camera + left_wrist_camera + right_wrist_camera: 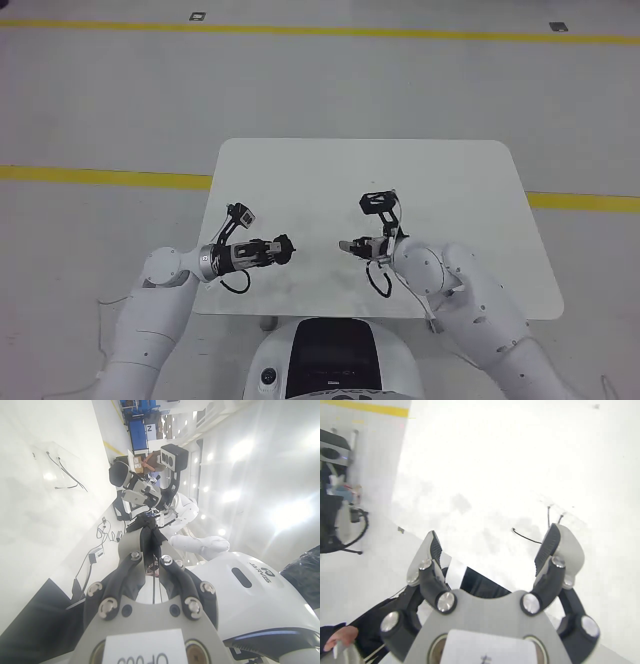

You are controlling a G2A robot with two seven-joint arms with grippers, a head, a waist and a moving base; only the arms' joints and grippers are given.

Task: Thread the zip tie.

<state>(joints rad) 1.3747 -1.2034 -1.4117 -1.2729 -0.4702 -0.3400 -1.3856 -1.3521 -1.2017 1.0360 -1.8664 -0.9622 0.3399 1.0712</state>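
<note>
Here, two grippers hang over one white table (470, 180). The left gripper (289, 247) is pinched closed on a bunched black object (153, 585), held up off the table. At least three loose ties (527, 538) lie on the table. The right gripper (344, 245) is spread wide, holding nothing.

I work above a white table (470, 180) with rounded corners, set on a pale grey floor (320, 90). A yellow line (300, 30) crosses the floor far off, with a dark marker (197, 16) far left and another marker (558, 27) far right. A nearer yellow stripe (100, 177) meets the table's sides. Cables (101, 530) and an adapter (96, 553) lie on the floor. Blue frames (137, 432) and a cardboard box (138, 464) stand in the room behind.
</note>
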